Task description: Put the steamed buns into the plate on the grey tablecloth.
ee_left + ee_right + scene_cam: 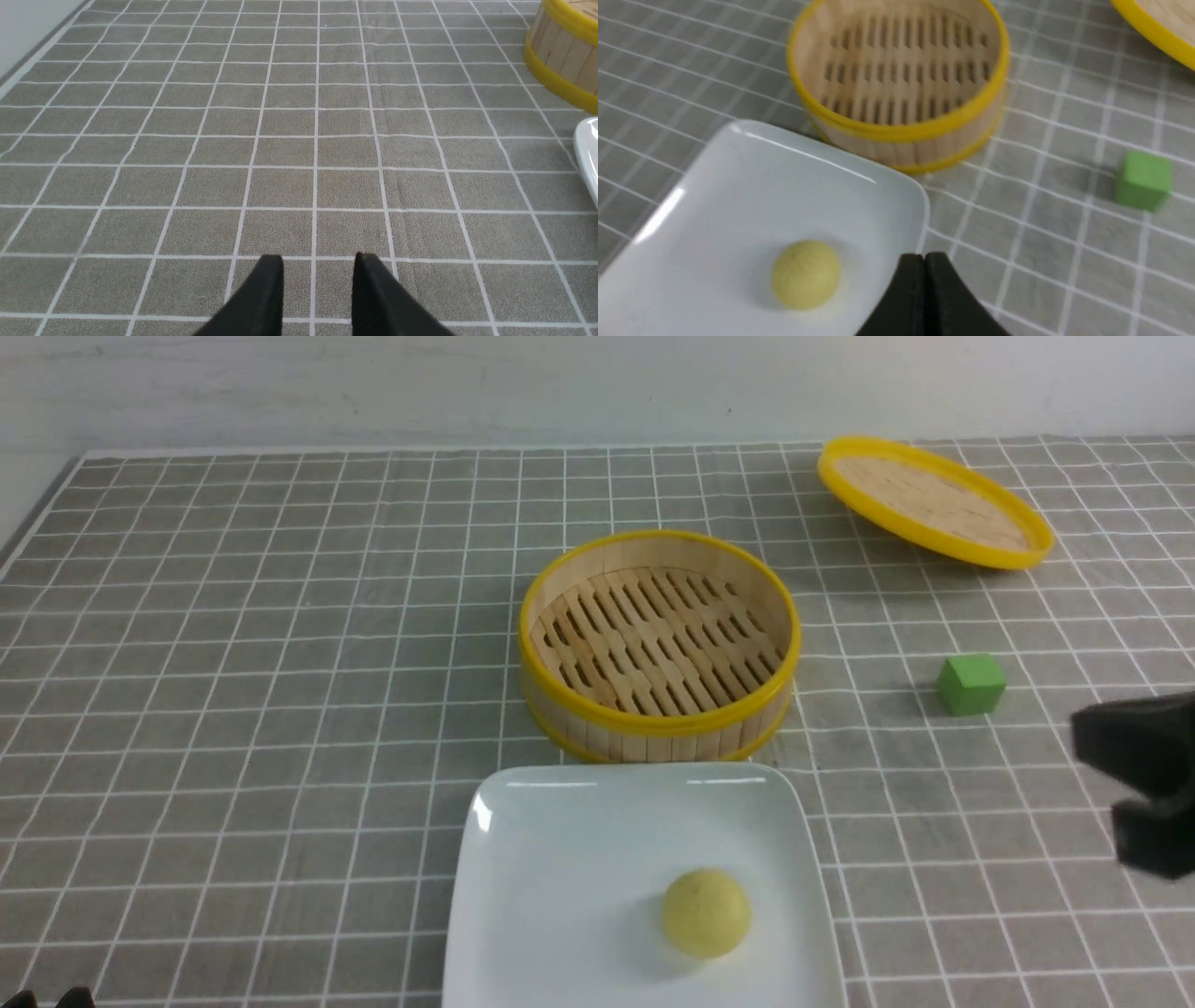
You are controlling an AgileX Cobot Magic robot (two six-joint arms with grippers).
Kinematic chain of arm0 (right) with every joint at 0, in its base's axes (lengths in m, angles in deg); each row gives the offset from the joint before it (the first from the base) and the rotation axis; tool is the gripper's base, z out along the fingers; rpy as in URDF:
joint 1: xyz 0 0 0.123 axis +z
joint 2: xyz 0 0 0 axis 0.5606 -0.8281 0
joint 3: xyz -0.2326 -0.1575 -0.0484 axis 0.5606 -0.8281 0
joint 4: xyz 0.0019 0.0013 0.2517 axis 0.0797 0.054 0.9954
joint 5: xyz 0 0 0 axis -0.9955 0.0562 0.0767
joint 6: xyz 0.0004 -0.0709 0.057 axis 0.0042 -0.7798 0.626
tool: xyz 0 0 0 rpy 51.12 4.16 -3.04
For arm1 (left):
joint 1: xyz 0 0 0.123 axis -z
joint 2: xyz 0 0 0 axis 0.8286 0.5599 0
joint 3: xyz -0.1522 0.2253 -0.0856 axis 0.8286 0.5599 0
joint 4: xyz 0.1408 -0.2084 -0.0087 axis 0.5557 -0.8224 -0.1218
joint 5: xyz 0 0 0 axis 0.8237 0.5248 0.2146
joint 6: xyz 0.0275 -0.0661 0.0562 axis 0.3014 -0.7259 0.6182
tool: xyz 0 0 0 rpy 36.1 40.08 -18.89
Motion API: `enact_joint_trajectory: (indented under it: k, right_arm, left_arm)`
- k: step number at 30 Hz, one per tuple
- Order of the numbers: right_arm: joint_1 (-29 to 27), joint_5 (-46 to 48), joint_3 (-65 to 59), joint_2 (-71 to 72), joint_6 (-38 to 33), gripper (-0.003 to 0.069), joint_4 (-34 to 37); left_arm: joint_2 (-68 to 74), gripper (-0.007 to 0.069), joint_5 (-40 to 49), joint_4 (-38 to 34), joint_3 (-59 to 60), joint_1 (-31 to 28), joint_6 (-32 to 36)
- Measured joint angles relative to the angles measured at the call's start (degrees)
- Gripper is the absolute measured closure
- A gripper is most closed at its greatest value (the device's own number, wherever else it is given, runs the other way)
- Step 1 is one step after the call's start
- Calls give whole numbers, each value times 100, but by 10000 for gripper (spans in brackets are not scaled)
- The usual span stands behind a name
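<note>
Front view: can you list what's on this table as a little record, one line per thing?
steamed bun: on the plate
plate: white, square, on the grey tablecloth
steamer basket: empty, just behind plate
lid: off, far right
green cube: right of basket
left jaws: apart, holding nothing
right jaws: shut, empty, right of plate
</note>
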Motion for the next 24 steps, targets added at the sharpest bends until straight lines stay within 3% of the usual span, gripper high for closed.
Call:
enact_joint_trajectory:
  k: [4,7,24]
  right_arm:
    - [0,-1264,-593,86,5,673,-50]
    - [0,-1565,-652,125,5,671,-143]
    - [0,-1577,-675,132,12,662,-170]
  left_arm:
    - [0,384,0,0,0,0,0]
    - [0,384,0,0,0,0,0]
    - [0,384,0,0,0,0,0]
